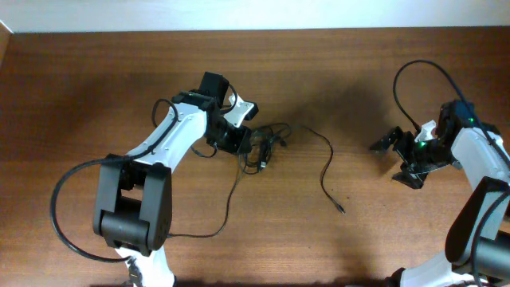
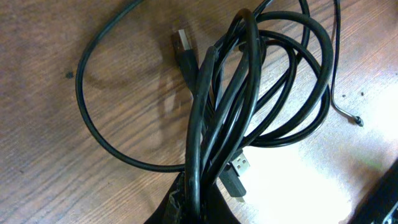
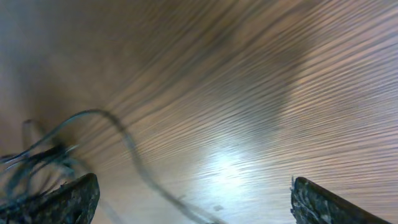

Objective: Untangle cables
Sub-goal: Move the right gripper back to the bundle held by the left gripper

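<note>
Overhead view first, Sam: where are the cables (image 1: 264, 147)?

They sit in a black knot near the middle of the brown table (image 1: 119, 64), Ana. The left gripper (image 1: 249, 146) is right at the knot's left side. One loose cord (image 1: 327, 163) lies by itself just to the right of the knot. It is bent, and its small end is on the side nearest the robot.

And the right gripper (image 1: 398, 159)?

Far over on the right, well apart from every cord. Its two fingers stand wide apart with nothing between them.

Left wrist view now. Can you see the grip?

Yes. The left gripper (image 2: 196, 202) is the dark shape at the bottom. It is squeezed nearly all the way together on a few strands of the cables (image 2: 249, 87). The strands go up from it in long loops that cross over each other. One metal plug (image 2: 181, 42) lies on the wood near the top. A second plug (image 2: 240, 165) rests beside the pinched strands. One big loop spreads out to the left on the table (image 2: 50, 174).

Right wrist view last?

It is blurry. The right gripper (image 3: 194, 186) is spread wide, one finger in each bottom corner, and it holds nothing. Only bare table (image 3: 280, 74) lies between the fingers. The cables (image 3: 37, 158) show as a fuzzy bunch far off at the left edge, with one cord curving out from it.
</note>
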You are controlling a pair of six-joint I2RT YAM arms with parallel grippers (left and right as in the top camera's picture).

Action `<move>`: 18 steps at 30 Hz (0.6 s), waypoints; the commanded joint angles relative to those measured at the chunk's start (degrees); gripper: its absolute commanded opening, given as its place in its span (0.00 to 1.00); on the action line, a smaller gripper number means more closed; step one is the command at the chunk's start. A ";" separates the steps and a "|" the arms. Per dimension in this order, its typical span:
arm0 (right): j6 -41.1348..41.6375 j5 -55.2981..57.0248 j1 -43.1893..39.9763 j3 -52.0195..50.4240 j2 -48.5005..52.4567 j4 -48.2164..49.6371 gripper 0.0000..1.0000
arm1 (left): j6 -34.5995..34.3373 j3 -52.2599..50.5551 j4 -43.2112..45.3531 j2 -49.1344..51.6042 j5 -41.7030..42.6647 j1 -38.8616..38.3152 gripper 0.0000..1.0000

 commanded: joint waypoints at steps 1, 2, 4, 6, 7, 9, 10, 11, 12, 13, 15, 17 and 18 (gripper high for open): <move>1.68 -8.48 3.26 0.09 -1.09 -0.11 0.93 | -0.44 -0.26 1.44 0.42 0.20 0.44 0.00; 0.52 -8.48 4.55 0.02 -1.09 -0.17 0.90 | -0.44 -0.26 1.44 0.42 0.13 0.44 0.00; -2.21 -8.48 10.60 -0.31 -1.09 -0.96 0.86 | -0.44 -0.28 1.38 0.42 -1.97 0.44 0.00; -2.19 -8.59 16.26 -0.28 -1.09 1.05 0.87 | -0.46 -0.28 1.40 0.42 -1.95 0.44 0.00; -2.21 -9.46 18.21 -0.28 -1.09 2.47 0.85 | -0.46 -0.28 1.40 0.42 -1.90 0.44 0.00; -2.21 -11.06 21.68 -0.28 -1.09 5.64 0.69 | -0.46 -0.28 1.05 0.42 -1.68 0.44 0.00; -2.23 -11.06 24.13 -0.28 -1.09 7.58 0.63 | -0.44 -0.28 0.90 0.42 -1.66 0.44 0.00; -2.23 -11.10 25.51 -0.28 -1.09 8.57 0.59 | -0.39 -0.28 0.74 0.42 -1.18 0.44 0.00; -2.21 -11.37 27.15 -0.28 -1.09 9.46 0.59 | 0.04 -0.28 0.57 0.42 -0.52 0.44 0.00; -2.21 -13.18 28.83 -0.28 -1.09 10.93 0.60 | 0.24 -0.28 0.50 0.42 -0.33 0.44 0.00; -2.21 -18.05 30.45 -0.28 -1.09 14.23 0.60 | 1.31 -0.28 0.33 0.42 -0.20 0.44 0.00; -2.25 -22.51 30.60 -0.28 -1.09 15.69 0.60 | 1.62 -0.28 -0.17 0.42 -0.15 0.61 0.00; -4.35 -27.17 30.42 -0.28 -1.09 16.17 0.60 | 1.75 -0.28 -0.44 0.42 -0.13 0.83 0.00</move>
